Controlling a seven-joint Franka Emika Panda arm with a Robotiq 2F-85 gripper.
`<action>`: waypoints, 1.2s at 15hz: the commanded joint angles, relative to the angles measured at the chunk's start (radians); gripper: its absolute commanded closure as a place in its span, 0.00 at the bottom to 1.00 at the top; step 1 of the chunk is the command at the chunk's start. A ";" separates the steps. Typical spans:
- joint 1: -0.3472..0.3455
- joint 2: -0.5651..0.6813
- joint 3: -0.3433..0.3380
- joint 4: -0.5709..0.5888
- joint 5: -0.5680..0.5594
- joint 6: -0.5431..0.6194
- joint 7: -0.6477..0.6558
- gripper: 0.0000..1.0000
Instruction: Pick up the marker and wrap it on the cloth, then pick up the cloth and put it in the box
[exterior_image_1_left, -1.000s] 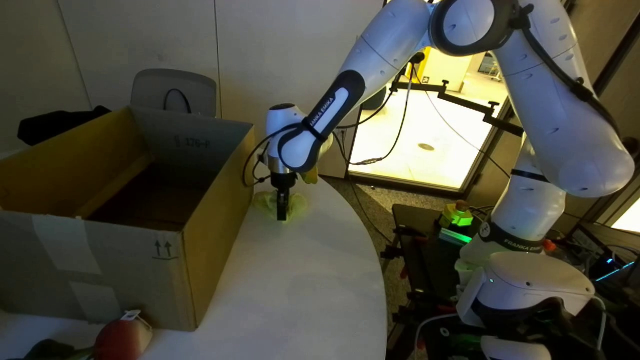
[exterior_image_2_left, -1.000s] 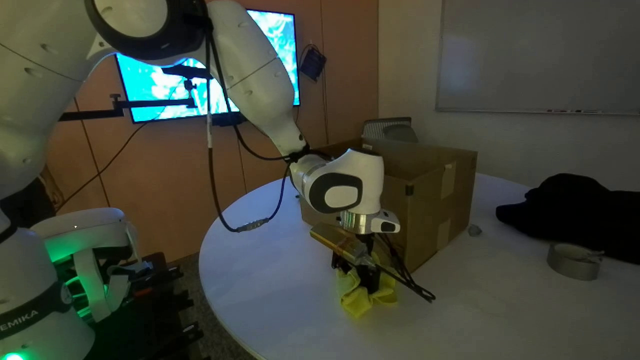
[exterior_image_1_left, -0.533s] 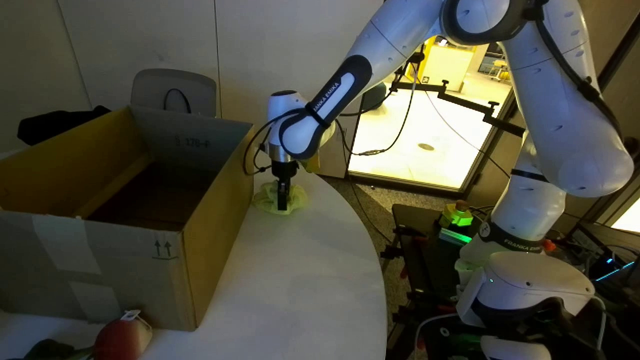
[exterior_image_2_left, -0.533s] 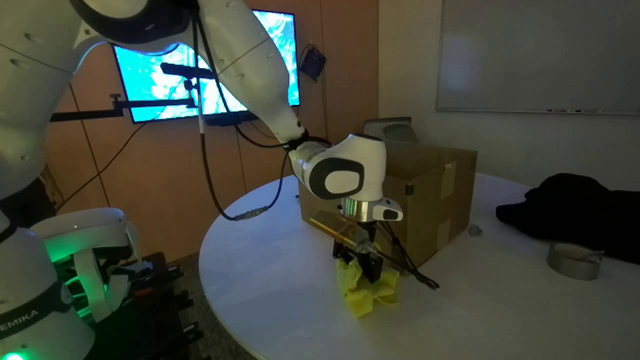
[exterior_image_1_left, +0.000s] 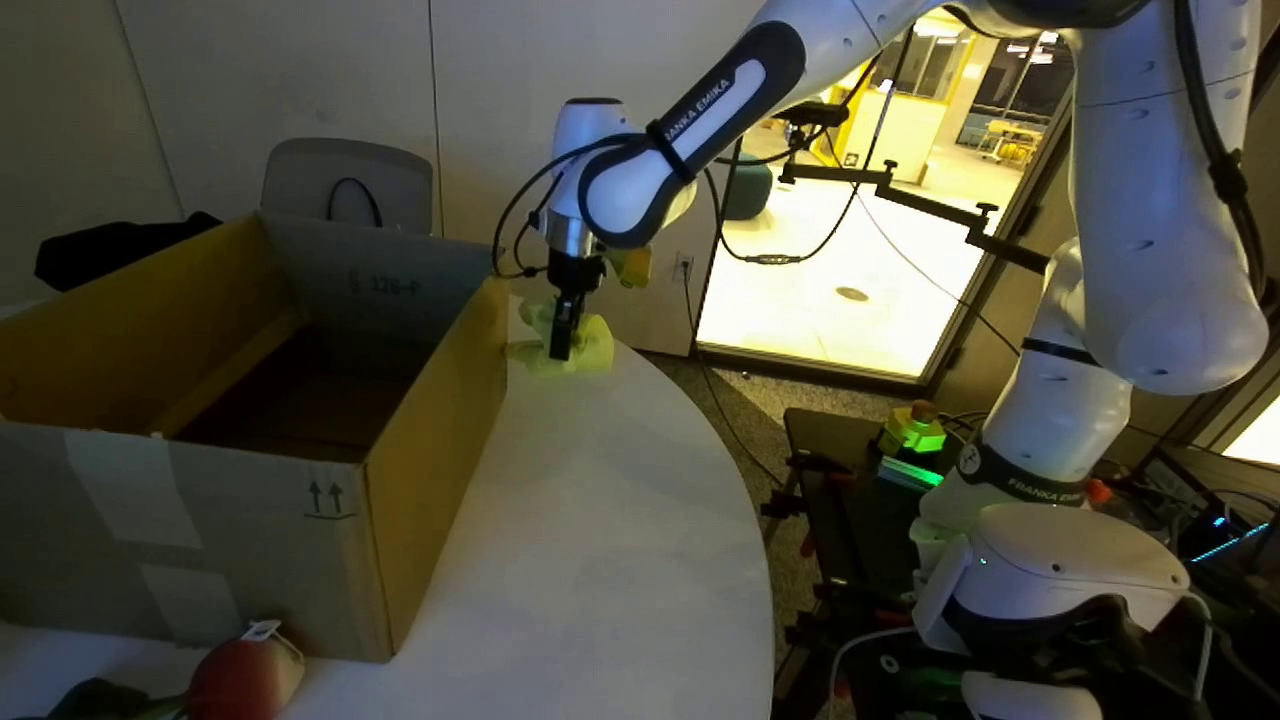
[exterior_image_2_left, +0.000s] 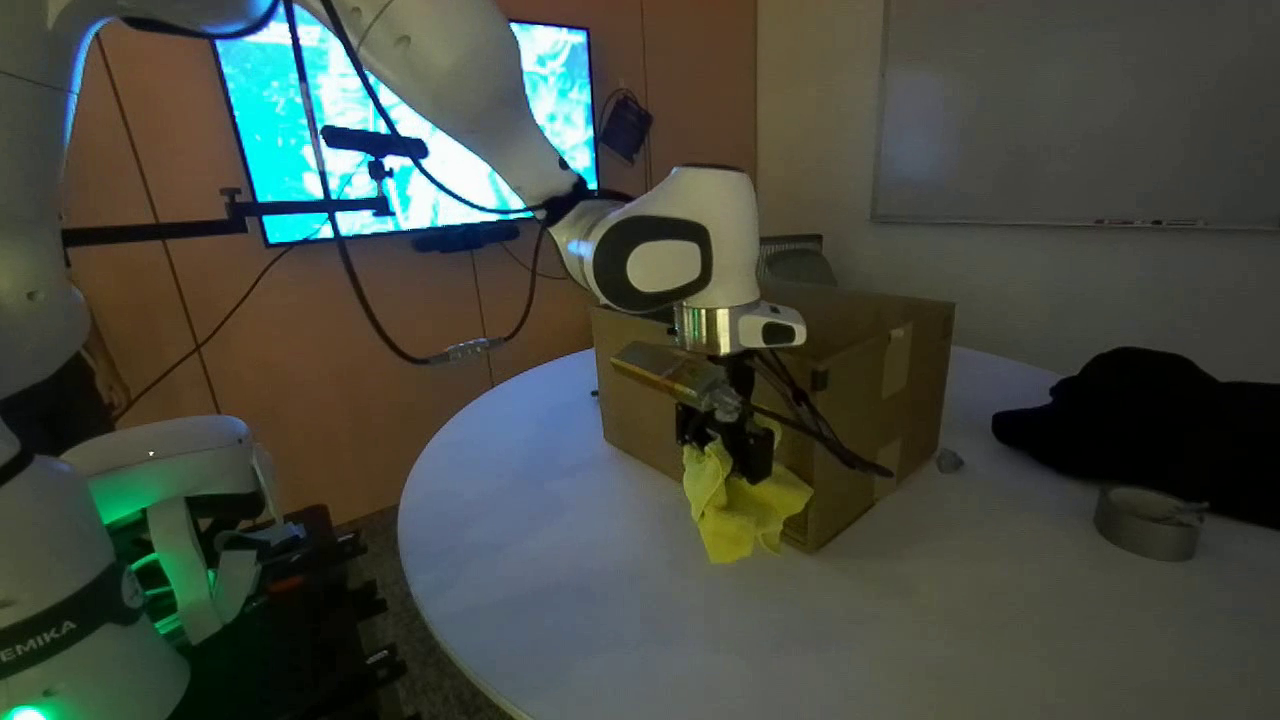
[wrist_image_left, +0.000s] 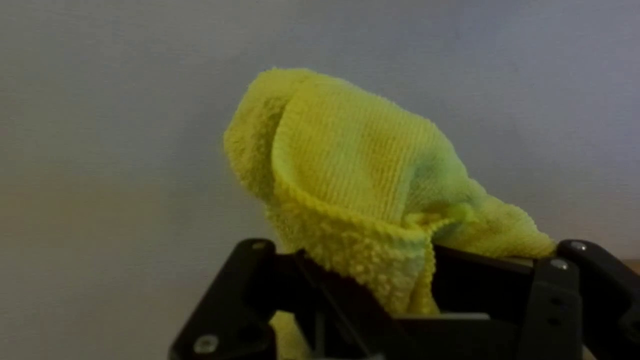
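Observation:
A yellow cloth (exterior_image_2_left: 740, 515) hangs bunched from my gripper (exterior_image_2_left: 735, 468), lifted above the white table. In the wrist view the cloth (wrist_image_left: 350, 155) is pinched between the black fingers of the gripper (wrist_image_left: 425, 280), folded over with its ends hanging out. The cloth also shows in an exterior view (exterior_image_1_left: 592, 345), beside the box's near wall. The open cardboard box (exterior_image_1_left: 250, 530) stands right beside the gripper, and its wall shows in an exterior view (exterior_image_2_left: 875, 410). The gripper is lower than or about level with the box rim. The marker does not show; it is hidden or out of view.
The round white table (exterior_image_1_left: 600, 560) has its curved edge on the robot's side. A red and white object (exterior_image_1_left: 245, 675) lies in front of the box. A roll of grey tape (exterior_image_2_left: 1148, 525) and a black garment (exterior_image_2_left: 1150, 430) lie on the table.
My gripper has risen from the table with the cloth in it. The cloth, which lay crumpled on the table, now hangs from the fingers.

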 joint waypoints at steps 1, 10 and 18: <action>0.019 -0.108 -0.024 -0.052 0.035 0.038 0.057 0.90; 0.011 -0.125 0.027 -0.030 0.230 0.371 0.061 0.91; -0.053 -0.076 0.181 0.013 0.471 0.726 0.066 0.90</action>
